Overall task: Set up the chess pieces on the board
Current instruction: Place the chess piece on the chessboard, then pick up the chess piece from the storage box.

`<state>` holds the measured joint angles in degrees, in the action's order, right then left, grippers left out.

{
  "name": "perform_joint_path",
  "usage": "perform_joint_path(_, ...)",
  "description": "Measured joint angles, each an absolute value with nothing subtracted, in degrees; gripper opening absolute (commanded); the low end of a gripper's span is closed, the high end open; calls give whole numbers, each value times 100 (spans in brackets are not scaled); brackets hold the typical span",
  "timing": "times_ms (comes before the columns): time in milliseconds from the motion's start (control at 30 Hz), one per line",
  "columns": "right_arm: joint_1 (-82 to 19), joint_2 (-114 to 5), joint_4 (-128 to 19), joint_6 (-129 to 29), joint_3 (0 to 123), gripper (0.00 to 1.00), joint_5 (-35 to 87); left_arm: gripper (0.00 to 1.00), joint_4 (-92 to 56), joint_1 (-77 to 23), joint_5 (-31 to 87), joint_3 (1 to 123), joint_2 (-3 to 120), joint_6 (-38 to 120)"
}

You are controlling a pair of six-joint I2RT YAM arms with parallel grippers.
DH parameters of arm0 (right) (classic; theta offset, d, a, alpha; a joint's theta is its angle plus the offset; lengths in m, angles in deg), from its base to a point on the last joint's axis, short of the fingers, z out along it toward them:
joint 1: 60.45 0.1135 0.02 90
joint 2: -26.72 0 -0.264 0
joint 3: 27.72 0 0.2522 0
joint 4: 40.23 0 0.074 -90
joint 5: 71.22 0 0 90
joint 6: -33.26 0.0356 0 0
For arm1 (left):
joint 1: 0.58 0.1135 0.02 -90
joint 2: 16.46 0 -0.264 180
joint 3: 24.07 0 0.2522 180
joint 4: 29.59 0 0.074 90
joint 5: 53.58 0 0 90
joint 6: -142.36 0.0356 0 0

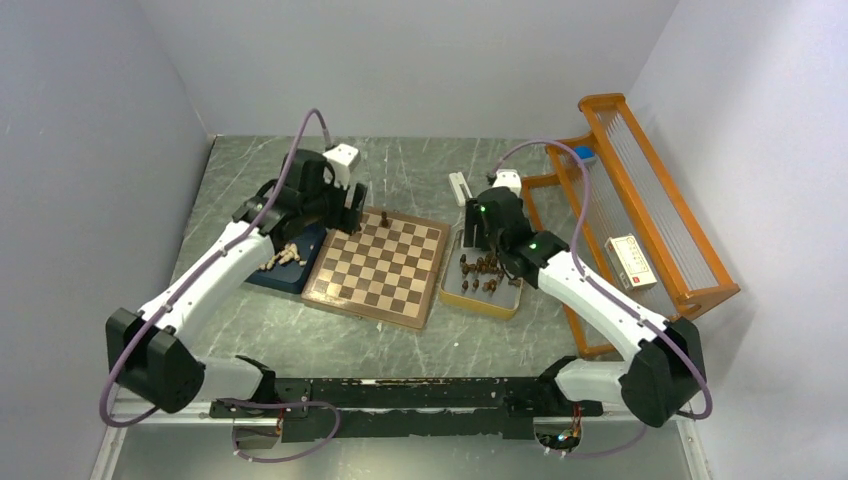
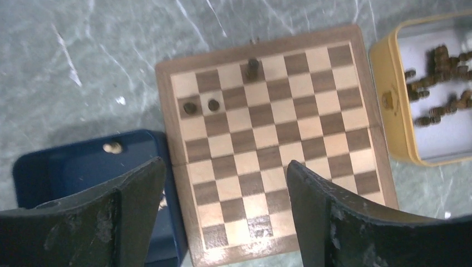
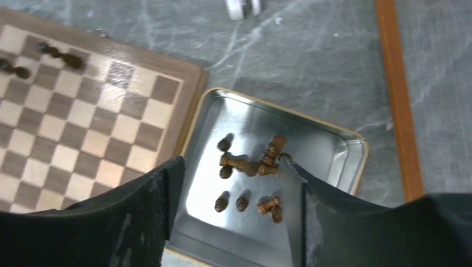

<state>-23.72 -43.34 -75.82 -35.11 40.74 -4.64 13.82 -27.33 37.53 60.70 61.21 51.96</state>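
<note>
We see the bench carrying the board between the two arms, with a blue tray touching its left edge and a yellow-rimmed tray just beside its right edge. With things packed this close, we judge that a sideways brush from either arm could shift the board and upset whatever stands on it. The left gripper hangs over the board, its jaws spread wide with nothing between them. If it travels low toward the far left squares, it could topple the few men standing there. The right gripper hovers above the yellow-rimmed tray, jaws apart and empty, over the loose heap. Most of the dark chess pieces lie in that tray. Several are on their sides and touching one another, while only three stand on the board near its far left corner. We think the main risk is here: jaws shutting on the tangle may catch two men at once. They may also pinch a lying one askew, so that it slips out, skids on the metal, or lands tilted on its square.
</note>
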Motion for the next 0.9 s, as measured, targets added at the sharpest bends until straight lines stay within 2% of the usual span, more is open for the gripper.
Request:
perform_joint_path(100,-2848,-4561,-7617,-3721,4074,52,-193,88,1264,-2737,3624,5429,5749,5191)
perform_joint_path(167,-3012,-4773,-7617,-3861,4074,48,-12,98,1224,-2737,3591,4979,5491,5189)
perform_joint_path(467,-3242,-5868,-7715,-4252,4078,42,666,98,873,-2737,3434,3816,4446,5150)
perform_joint_path(900,-3263,-6417,-7772,-4418,4095,26,878,98,689,-2737,3429,3676,4357,5150)
